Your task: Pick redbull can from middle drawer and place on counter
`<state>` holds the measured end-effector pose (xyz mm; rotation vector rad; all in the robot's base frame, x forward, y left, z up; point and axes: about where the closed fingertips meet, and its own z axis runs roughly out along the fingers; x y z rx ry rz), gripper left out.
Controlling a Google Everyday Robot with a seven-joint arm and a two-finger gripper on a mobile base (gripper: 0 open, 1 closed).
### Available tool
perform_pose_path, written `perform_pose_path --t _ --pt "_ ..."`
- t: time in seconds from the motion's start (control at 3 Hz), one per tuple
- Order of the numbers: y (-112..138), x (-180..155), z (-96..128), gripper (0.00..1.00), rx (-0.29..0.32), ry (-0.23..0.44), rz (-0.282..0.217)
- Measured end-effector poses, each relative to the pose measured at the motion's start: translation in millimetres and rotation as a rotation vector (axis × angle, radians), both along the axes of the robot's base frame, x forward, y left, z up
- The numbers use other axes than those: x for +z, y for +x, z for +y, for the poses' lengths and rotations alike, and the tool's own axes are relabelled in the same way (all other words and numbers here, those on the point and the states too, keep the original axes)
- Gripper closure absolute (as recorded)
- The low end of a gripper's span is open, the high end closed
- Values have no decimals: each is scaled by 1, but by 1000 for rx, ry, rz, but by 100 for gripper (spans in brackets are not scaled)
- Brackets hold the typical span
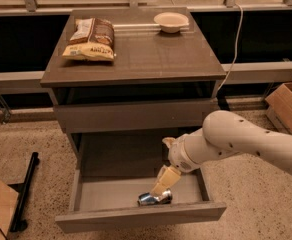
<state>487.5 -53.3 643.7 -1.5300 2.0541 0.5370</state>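
The redbull can (155, 199) lies on its side on the floor of the open middle drawer (111, 194), near the front, right of centre. My gripper (162, 174) reaches down into the drawer from the right. It is open and empty, and its lower cream finger (164, 180) points down at the can, with its tip just above the can's top. The counter (151, 54) is the cabinet's top slab, above the drawer.
A yellow-brown chip bag (90, 38) lies on the counter's back left and a pale bowl (171, 21) at its back right. A shut drawer front (131, 115) sits above the open one. Cardboard boxes (288, 104) stand at the right, and a black stand (23, 194) is on the floor at the left.
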Motion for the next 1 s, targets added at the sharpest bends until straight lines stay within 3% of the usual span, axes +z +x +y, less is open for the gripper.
perform_pose_path --t 0.33,1.0 --pt "21 -52 -10 0 5 12 25" --pt "19 -75 -7 0 -4 28 80"
